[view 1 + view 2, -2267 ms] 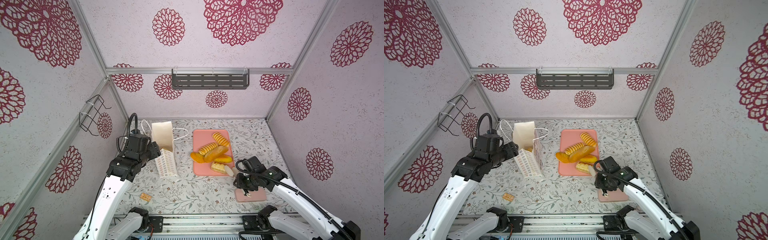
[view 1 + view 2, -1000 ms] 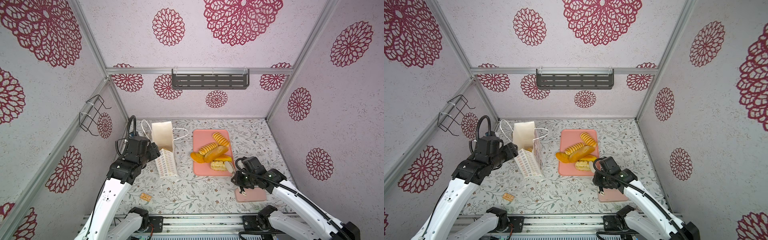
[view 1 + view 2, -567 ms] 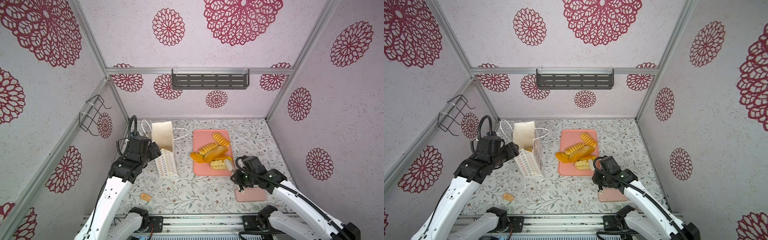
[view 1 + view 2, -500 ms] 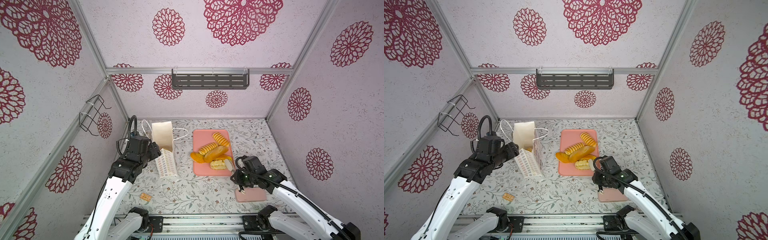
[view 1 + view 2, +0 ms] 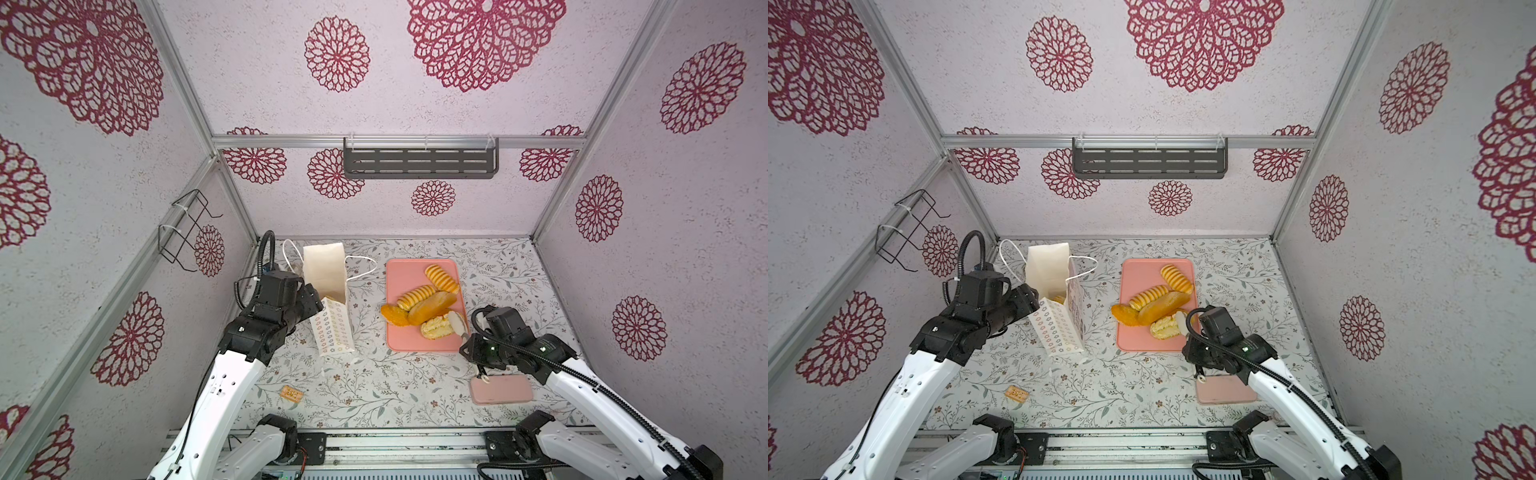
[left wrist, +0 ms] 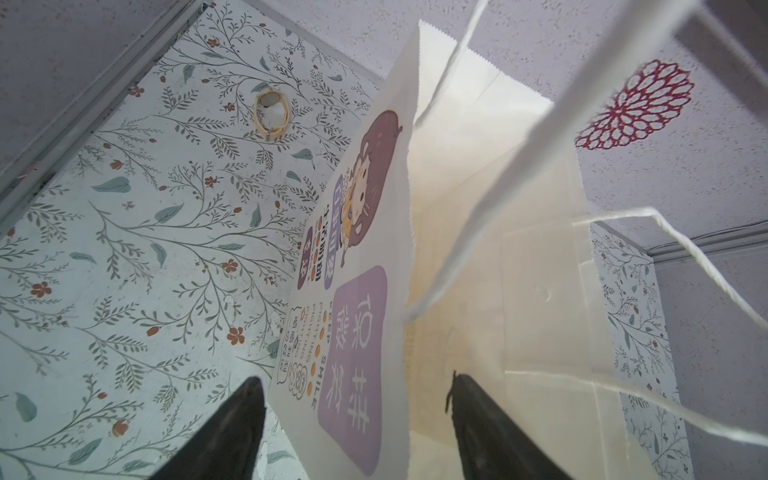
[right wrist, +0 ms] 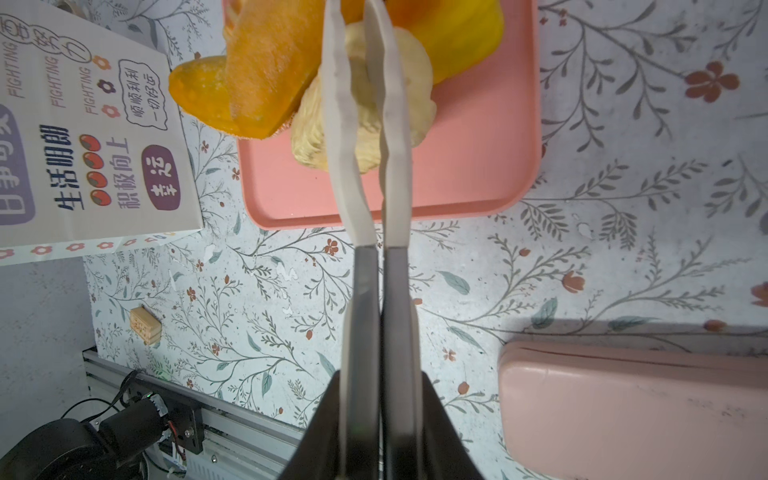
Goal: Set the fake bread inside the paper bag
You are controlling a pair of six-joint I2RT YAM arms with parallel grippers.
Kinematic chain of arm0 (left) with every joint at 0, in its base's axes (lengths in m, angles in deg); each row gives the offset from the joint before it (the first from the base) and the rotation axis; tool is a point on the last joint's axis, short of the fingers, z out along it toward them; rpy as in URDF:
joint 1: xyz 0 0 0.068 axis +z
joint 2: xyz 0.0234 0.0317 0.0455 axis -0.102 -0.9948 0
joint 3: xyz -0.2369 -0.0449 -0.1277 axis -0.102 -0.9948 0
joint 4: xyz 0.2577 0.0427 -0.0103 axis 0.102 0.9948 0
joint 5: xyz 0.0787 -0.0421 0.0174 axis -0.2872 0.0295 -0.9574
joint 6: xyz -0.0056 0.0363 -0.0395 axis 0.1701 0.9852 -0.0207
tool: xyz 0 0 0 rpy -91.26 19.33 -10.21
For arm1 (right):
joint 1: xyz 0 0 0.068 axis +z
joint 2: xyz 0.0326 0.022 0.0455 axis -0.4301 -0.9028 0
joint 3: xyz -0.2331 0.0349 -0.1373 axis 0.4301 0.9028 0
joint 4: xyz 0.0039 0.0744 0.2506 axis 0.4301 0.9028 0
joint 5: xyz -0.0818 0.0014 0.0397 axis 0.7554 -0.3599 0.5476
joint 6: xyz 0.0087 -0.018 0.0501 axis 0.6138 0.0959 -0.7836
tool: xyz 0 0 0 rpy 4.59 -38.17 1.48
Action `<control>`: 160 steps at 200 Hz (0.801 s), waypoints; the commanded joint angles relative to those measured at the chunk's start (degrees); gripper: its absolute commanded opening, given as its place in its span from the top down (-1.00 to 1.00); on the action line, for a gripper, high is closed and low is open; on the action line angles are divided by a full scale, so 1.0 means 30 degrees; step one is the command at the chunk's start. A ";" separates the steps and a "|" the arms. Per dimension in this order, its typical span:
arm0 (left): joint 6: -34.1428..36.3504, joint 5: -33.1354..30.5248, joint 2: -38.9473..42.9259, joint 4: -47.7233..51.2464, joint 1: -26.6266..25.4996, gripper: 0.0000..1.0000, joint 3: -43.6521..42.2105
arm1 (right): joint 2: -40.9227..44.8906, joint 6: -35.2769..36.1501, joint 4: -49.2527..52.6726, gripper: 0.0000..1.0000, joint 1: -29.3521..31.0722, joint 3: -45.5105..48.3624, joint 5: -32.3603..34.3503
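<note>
The floral counter point(image 5: 395, 386) carries the paper bag point(image 5: 333, 330) at left, a pink tray point(image 5: 405, 272) mid-far, a pink case point(image 5: 500, 390) near right, 1 cracker point(image 5: 290, 393) near left.

1. The pink tray point(image 5: 409, 272) lies under the tips of the right gripper point(image 5: 456, 325).
2. A pink case point(image 5: 500, 390) sits just behind that gripper, apart from the tray.
3. A tan cracker piece point(image 5: 290, 393) lies well behind the left gripper point(image 5: 314, 300).
4. A grey slotted shelf point(image 5: 419, 163) hangs on the wall far ahead of both grippers.
</note>
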 commanded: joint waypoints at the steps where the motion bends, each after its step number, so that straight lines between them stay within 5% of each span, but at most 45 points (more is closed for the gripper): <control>1: -0.0224 0.0010 0.0054 -0.0374 -0.0067 -0.48 -0.0047 | 0.0183 0.0364 -0.0558 1.00 -0.0137 -0.0898 0.0112; 160: -0.0386 0.0007 0.0145 -0.0161 -0.0053 -0.49 0.0159 | 0.0098 0.0893 -0.0466 1.00 -0.0126 -0.1760 0.0208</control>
